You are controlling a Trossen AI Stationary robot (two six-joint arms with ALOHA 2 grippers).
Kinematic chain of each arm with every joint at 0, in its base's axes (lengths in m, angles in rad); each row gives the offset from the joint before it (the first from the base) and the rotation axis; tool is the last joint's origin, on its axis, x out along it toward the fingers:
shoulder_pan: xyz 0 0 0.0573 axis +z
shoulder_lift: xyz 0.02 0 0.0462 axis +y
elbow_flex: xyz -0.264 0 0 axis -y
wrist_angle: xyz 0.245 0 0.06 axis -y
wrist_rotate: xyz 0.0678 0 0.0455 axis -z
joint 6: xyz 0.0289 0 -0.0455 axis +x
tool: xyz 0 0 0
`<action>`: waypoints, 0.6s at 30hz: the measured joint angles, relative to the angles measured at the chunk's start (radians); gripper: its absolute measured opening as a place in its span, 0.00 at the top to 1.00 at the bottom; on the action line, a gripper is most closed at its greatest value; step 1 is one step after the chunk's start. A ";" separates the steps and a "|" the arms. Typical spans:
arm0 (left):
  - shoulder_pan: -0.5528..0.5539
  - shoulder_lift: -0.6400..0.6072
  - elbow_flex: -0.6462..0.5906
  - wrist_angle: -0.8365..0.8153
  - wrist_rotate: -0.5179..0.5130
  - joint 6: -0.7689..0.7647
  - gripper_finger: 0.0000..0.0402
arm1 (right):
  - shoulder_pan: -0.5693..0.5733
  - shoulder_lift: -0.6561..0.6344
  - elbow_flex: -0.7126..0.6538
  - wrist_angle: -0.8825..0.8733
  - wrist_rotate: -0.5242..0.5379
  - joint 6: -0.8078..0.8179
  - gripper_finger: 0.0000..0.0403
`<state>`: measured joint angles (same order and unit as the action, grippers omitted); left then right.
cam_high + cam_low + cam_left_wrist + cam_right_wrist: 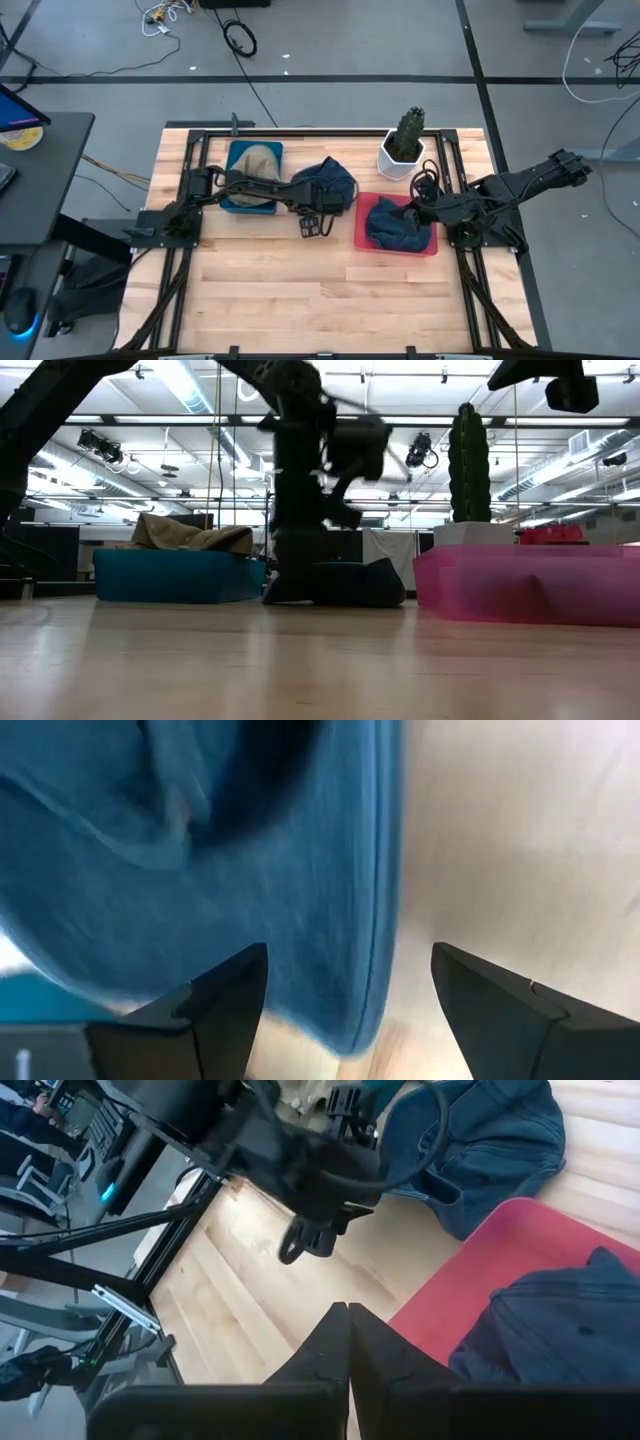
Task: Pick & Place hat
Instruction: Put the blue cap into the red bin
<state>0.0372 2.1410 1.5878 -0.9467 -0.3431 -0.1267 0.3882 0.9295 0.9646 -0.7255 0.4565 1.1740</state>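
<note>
Hat, dark blue [330, 181], lies on the bench [300, 290] betw. the blue tray [236, 203] and the red tray [397, 247], nearer the far edge. Left gripper [312, 226] sits just at the hat's near side, fingers [215, 1005] spread wide w/ nothing held; in the left wrist view blue fabric [200, 860] fills the space ahead of them. Tan hat [256, 162] rests in the blue tray. Another dark blue cloth item [396, 226] sits in the red tray. Right gripper [412, 212] hangs over the red tray, fingers [335, 1345] pressed together, empty. Cactus in white pot [404, 150] stands at far side, behind the red tray.
</note>
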 joint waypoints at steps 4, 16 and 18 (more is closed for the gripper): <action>-0.002 -0.006 -0.066 0.021 -0.005 -0.004 0.29 | 0.000 0.000 0.000 0.003 0.000 0.007 0.99; -0.014 -0.013 -0.082 0.094 -0.050 0.012 0.30 | -0.008 0.000 0.000 0.028 0.000 0.023 0.99; -0.013 -0.015 -0.090 0.106 -0.053 0.011 0.32 | -0.008 0.000 0.000 0.039 0.008 0.023 0.99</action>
<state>0.0238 2.1262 1.4979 -0.8403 -0.3962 -0.1158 0.3798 0.9295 0.9646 -0.6864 0.4644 1.1969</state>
